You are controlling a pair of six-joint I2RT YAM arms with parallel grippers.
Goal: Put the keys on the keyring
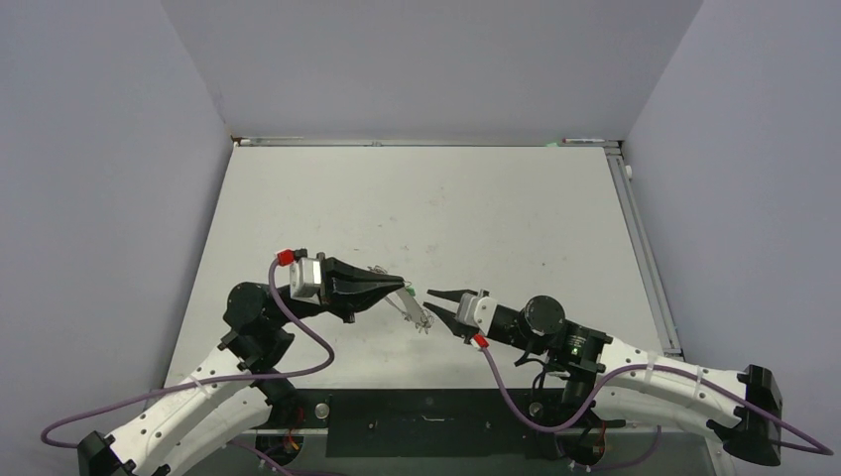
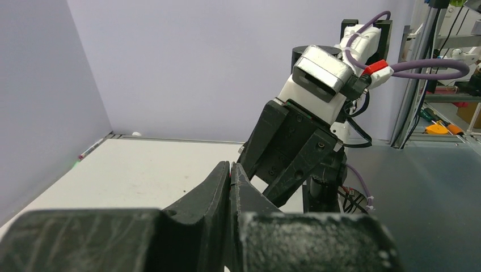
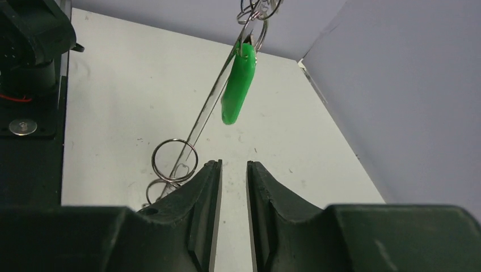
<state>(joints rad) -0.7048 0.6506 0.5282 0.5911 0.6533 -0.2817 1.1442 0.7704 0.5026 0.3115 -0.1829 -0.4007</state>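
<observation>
My left gripper (image 1: 401, 284) is shut, jaws pressed together in the left wrist view (image 2: 230, 165). The keyring (image 1: 412, 305), a thin pale wire, hangs from its tips well above the table. In the right wrist view the keyring (image 3: 210, 107) runs as a slanted wire from the top to the lower left. The green-headed key (image 3: 238, 85) hangs on small rings near its top. Two small metal rings (image 3: 174, 160) sit at its lower end; dark-headed keys cannot be made out. My right gripper (image 1: 428, 298) is open and empty (image 3: 233, 165), just right of the wire, not touching it.
The white table (image 1: 426, 198) has grey walls on three sides and a rail (image 1: 645, 248) along its right edge. A black base plate (image 1: 426, 416) lies at the near edge. The right arm's wrist (image 2: 317, 79) looms close beyond my left fingertips.
</observation>
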